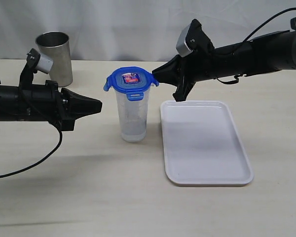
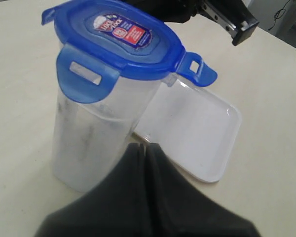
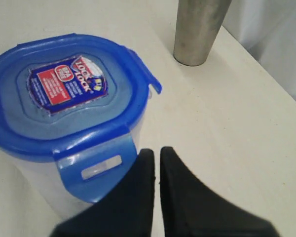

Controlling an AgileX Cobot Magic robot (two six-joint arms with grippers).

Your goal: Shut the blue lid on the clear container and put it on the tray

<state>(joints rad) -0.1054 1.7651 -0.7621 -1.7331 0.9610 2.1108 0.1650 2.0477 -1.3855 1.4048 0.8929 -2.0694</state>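
Closest lies the tray [image 1: 205, 143]; the clear container [image 1: 132, 118] stands on the table [image 1: 89, 197] just beside it, the blue lid [image 1: 130, 81] on top, its side flaps sticking out. Left gripper [image 1: 99, 104] and right gripper [image 1: 155, 77] are pinched shut, holding nothing. Light, smooth, tippy — probably best grasped mid-wall.

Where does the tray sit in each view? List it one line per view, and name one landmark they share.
Exterior view: the tray lies right of centre, beside the clear container.
Left wrist view: the tray lies beyond the clear container, partly hidden by it.
Right wrist view: not in it.
Shared landmark: the blue lid, seen in all three.
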